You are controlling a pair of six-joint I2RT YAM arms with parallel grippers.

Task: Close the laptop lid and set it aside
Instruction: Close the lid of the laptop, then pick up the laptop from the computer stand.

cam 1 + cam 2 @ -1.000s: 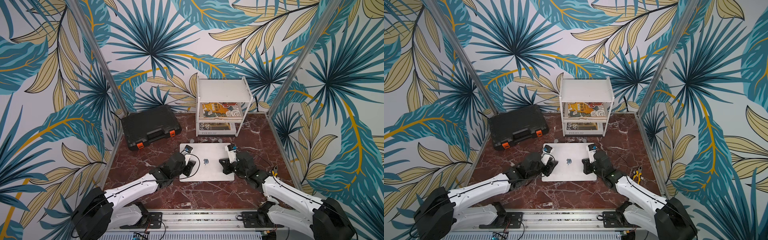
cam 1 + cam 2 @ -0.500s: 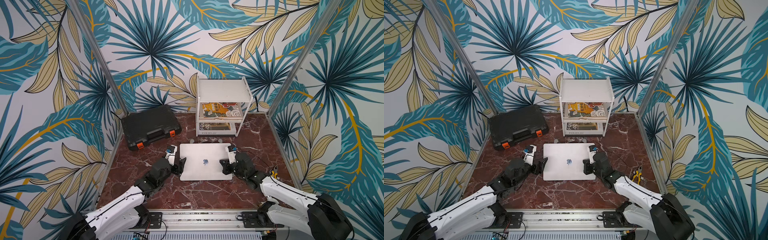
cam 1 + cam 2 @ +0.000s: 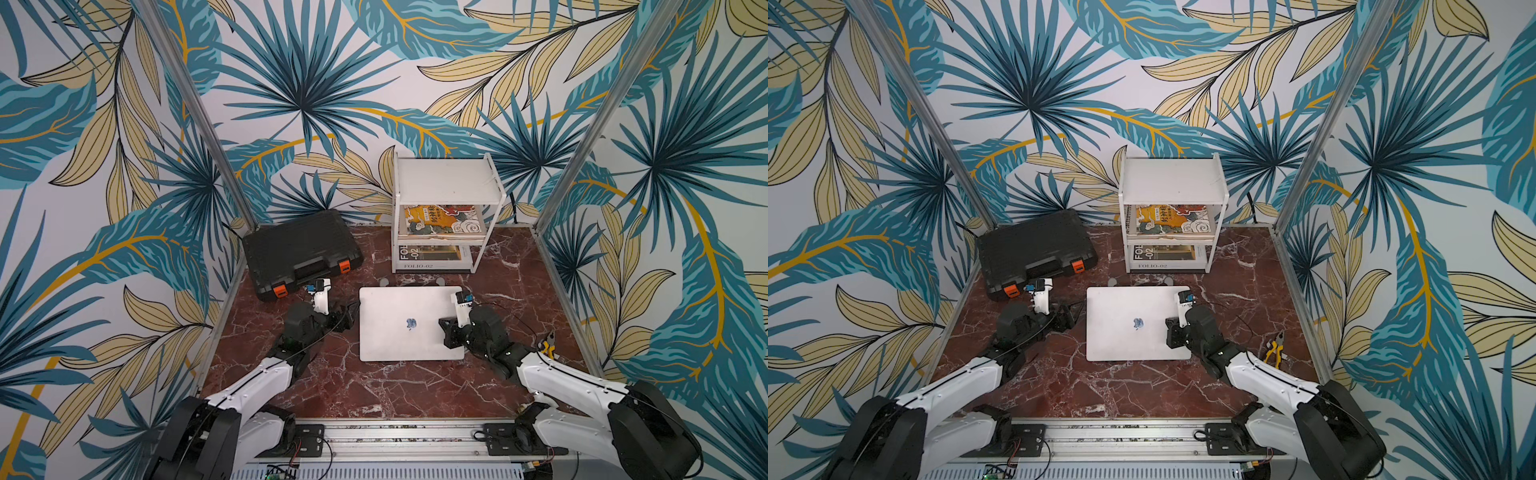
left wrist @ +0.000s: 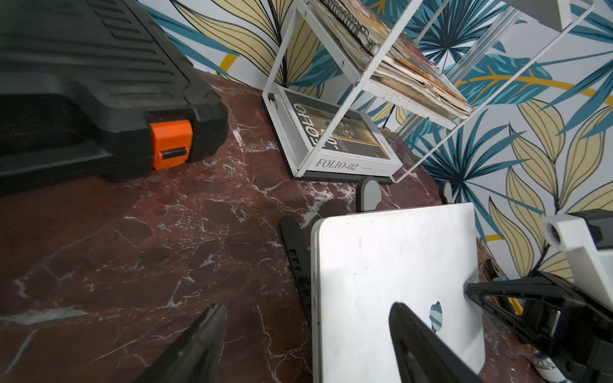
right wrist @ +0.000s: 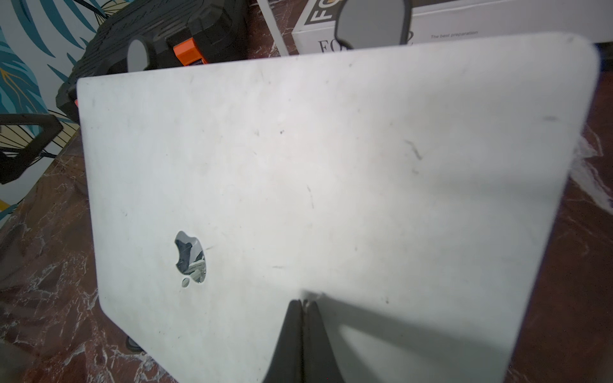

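Starting at the left, the black case (image 3: 299,249) sits in the back corner of the surface (image 3: 374,395), out of the way. Next comes the left gripper (image 3: 349,316). It is wide open and holds nothing, just beside the left edge of the laptop (image 3: 390,307). I think it is ready to take that edge. The laptop lies flat in the middle, with the laptop lid (image 5: 331,165) down and the little apple on top. So the closing part looks done. A low black stand (image 4: 295,252) peeks out under its left edge. The right gripper (image 5: 303,302) is pinched closed, its tips resting on the right side of the lid, maybe to keep it down. Behind the laptop, the white shelf rack (image 3: 446,178) is near, so there is little room there. In front, the surface is bare. Far right, yellow pliers (image 3: 547,347) lie by the wall.
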